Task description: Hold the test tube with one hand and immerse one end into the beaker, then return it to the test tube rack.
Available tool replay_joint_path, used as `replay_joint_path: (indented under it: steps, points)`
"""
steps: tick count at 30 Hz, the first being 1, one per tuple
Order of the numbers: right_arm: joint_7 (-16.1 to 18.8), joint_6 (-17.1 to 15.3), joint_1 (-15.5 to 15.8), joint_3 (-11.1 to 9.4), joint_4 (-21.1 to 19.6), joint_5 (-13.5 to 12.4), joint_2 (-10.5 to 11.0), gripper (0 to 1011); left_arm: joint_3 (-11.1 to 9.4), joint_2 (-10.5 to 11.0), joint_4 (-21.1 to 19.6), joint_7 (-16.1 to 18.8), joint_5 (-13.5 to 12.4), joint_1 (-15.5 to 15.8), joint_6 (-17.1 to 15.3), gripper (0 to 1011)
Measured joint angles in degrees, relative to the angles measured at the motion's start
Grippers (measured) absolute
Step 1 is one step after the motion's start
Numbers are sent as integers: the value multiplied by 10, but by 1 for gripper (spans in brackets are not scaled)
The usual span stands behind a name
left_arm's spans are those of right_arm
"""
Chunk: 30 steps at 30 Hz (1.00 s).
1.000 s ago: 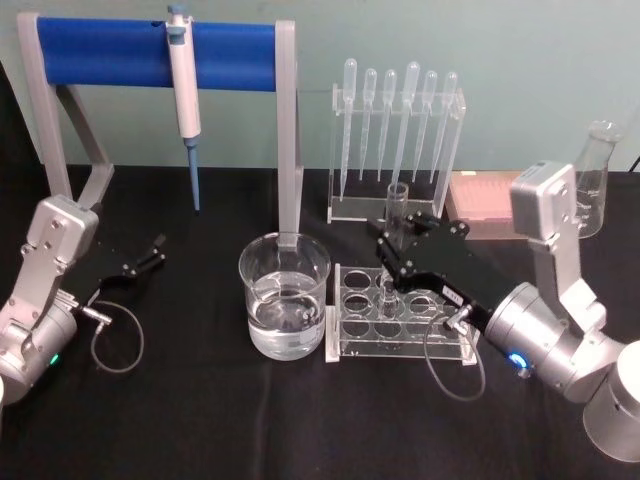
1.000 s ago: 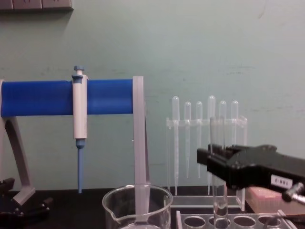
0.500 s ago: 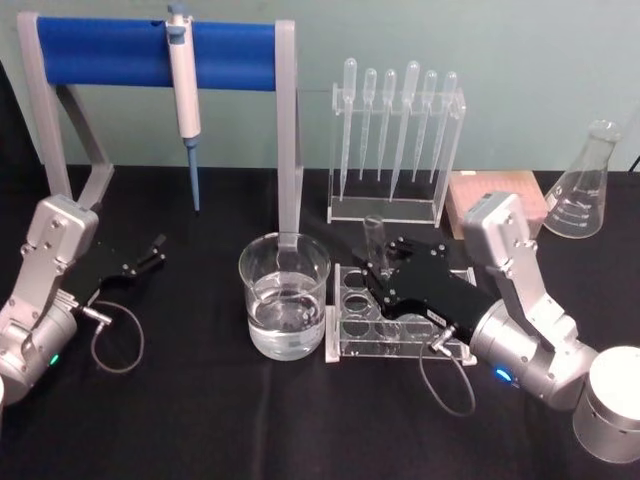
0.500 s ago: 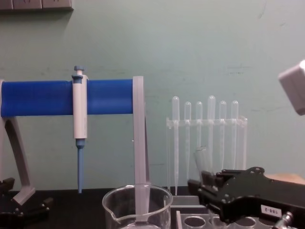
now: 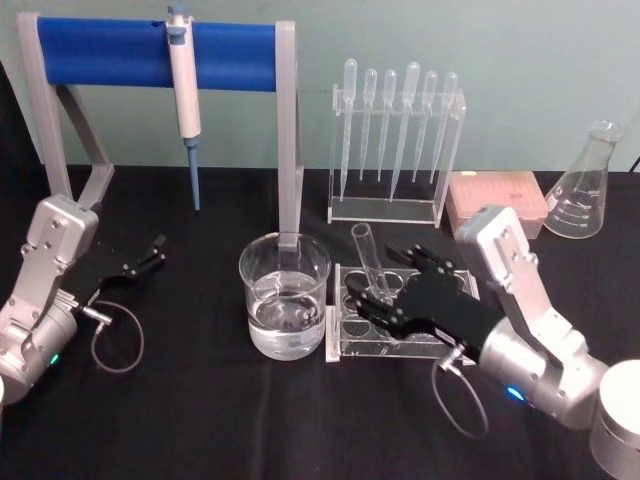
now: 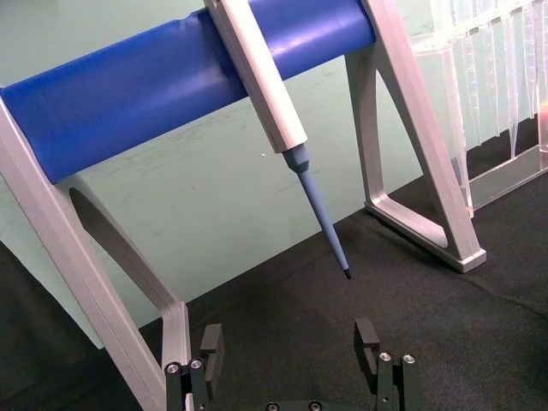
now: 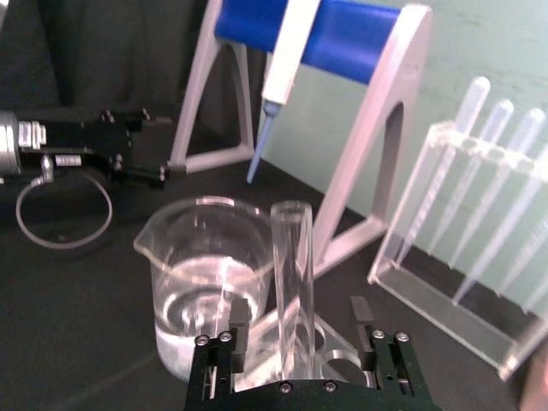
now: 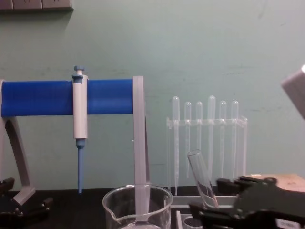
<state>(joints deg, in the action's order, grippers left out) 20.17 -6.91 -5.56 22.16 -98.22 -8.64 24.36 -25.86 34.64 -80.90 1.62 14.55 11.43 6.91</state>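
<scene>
Test tube (image 5: 369,261) seen tilted, open rim leaning toward beaker (image 5: 284,308), lower end down among holes of clear rack (image 5: 352,318). Right gripper (image 5: 385,308) set low over rack, jaws spread wide — tube stands between fingers (image 7: 233,318), contact not discernible. Beaker part-filled with clear liquid, placed just left of rack, its rim close to rack edge. Left gripper (image 5: 155,249) parked at far left on black table (image 5: 200,420), fingers apart, nothing held — bare cloth between it and beaker.

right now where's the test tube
The test tube stands tilted in the clear rack, right of the beaker, between the right gripper's open fingers.
</scene>
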Motion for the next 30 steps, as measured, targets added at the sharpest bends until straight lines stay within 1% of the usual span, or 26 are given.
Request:
replay_joint_path:
  steps: [1, 2, 3, 4, 6, 7, 10, 11, 13, 14, 15, 16, 18, 19, 21, 22, 23, 24, 27, 30]
  points:
    - [-3, -6, 6, -3, -7, 1, 3, 724, 0, 0, 0, 0, 0, 0, 0, 1000]
    - [-7, -15, 18, -8, -22, 3, 8, 783, 0, 0, 0, 0, 0, 0, 0, 1000]
    - [-10, -20, 25, -13, -30, 4, 11, 801, 0, 0, 0, 0, 0, 0, 0, 1000]
    - [-16, -27, 41, -23, -49, 4, 17, 854, 0, 0, 0, 0, 0, 0, 0, 1000]
    - [-25, -32, 58, -37, -69, 5, 23, 891, 0, 0, 0, 0, 0, 0, 0, 1000]
    - [-37, -33, 78, -53, -88, 5, 26, 935, 0, 0, 0, 0, 0, 0, 0, 1000]
    - [-72, -17, 111, -84, -112, 11, 22, 979, 0, 0, 0, 0, 0, 0, 0, 1000]
    - [-95, -4, 128, -101, -118, 17, 17, 1004, 0, 0, 0, 0, 0, 0, 0, 1000]
    - [-118, 10, 141, -118, -119, 24, 9, 1004, 0, 0, 0, 0, 0, 0, 0, 1000]
    - [-141, 22, 149, -132, -113, 32, -1, 1004, 0, 0, 0, 0, 0, 0, 0, 1000]
    - [-153, 30, 152, -138, -108, 37, -7, 1004, 0, 0, 0, 0, 0, 0, 0, 1000]
    - [-174, 46, 154, -148, -93, 46, -18, 1004, 0, 0, 0, 0, 0, 0, 0, 1000]
    - [-188, 60, 152, -154, -73, 52, -28, 1004, 0, 0, 0, 0, 0, 0, 0, 1000]
    - [-194, 71, 147, -158, -52, 54, -34, 1004, 0, 0, 0, 0, 0, 0, 0, 1000]
    - [-197, 82, 139, -160, -25, 56, -42, 1004, 0, 0, 0, 0, 0, 0, 0, 1000]
    - [-200, 94, 131, -160, -1, 61, -47, 1004, 0, 0, 0, 0, 0, 0, 0, 1000]
    - [-200, 94, 131, -160, -1, 61, -47, 1004, 0, 0, 0, 0, 0, 0, 0, 1000]
    - [-201, 108, 124, -159, 25, 65, -52, 1004, 0, 0, 0, 0, 0, 0, 0, 1000]
    - [-199, 132, 112, -159, 65, 66, -63, 1004, 0, 0, 0, 0, 0, 0, 0, 1000]
    - [-195, 142, 109, -159, 77, 64, -68, 1004, 0, 0, 0, 0, 0, 0, 0, 1000]
